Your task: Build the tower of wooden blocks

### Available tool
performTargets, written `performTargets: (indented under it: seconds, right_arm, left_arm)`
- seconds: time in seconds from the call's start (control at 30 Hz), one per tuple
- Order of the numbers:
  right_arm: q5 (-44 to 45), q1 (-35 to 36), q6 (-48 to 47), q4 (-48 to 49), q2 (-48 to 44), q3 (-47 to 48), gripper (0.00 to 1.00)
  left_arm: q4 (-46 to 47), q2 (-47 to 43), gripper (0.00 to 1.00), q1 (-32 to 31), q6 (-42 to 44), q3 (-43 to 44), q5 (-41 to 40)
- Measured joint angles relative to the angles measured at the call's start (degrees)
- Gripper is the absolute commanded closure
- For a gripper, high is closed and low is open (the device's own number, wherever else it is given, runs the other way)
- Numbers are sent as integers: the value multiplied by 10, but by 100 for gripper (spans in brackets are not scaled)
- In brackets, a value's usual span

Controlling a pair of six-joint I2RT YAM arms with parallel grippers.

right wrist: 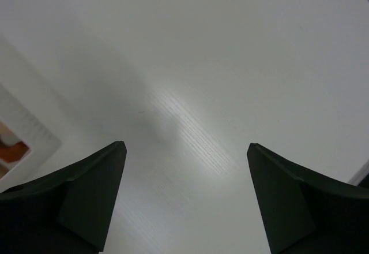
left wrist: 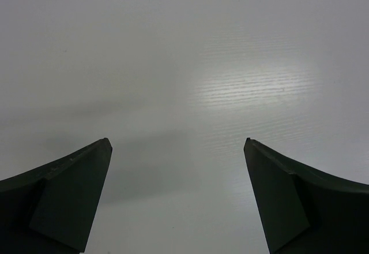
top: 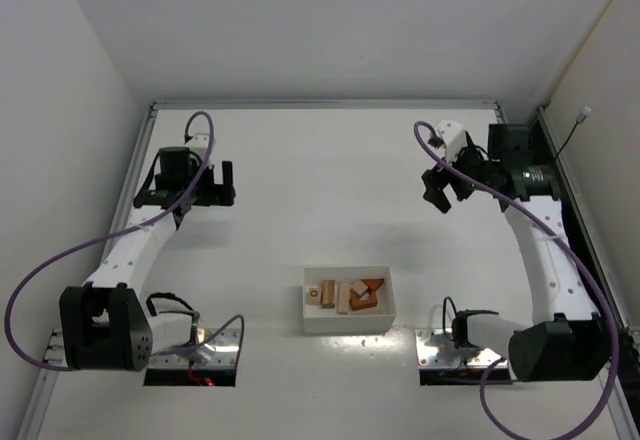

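Nothing is built yet: the blocks (top: 347, 294) lie loose in the bin (top: 346, 322), well apart from my left gripper (left wrist: 177, 144) and right gripper (right wrist: 183, 145), both with jaws apart, empty. Next, I should reach down for one block.

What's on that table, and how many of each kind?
Robot arms: 2, with the left gripper and right gripper both open
White bin: 1
Wood blocks in the bin: about 6, pale tan and reddish-brown, too jumbled to count for certain
Total: about 9
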Motion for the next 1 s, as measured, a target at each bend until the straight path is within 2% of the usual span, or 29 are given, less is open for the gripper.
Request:
performTargets:
  seconds: [0.13,0.23,0.37,0.57,0.73,1.0]
  right_arm:
    - [-83,23,-93,-116,52,104,25]
    - [-118,48,-175,-206,127,175,32]
    - [-112,83,-246,-259,182,165,34]
    - [-93,157,-313,-303,184,133,37]
    - [-84,239,-311,-308,183,127,37]
    - [-57,370,-216,-215,169,62,40]
  left_arm:
    - [-26,17,0,0,16,17,14]
    - [-41,30,0,0,29,29,26]
    - [-52,38,0,3,36,35,33]
    - [-57,49,0,6,41,39,35]
    - [-60,65,0,6,43,42,35]
    - [-64,83,0,6,43,49,33]
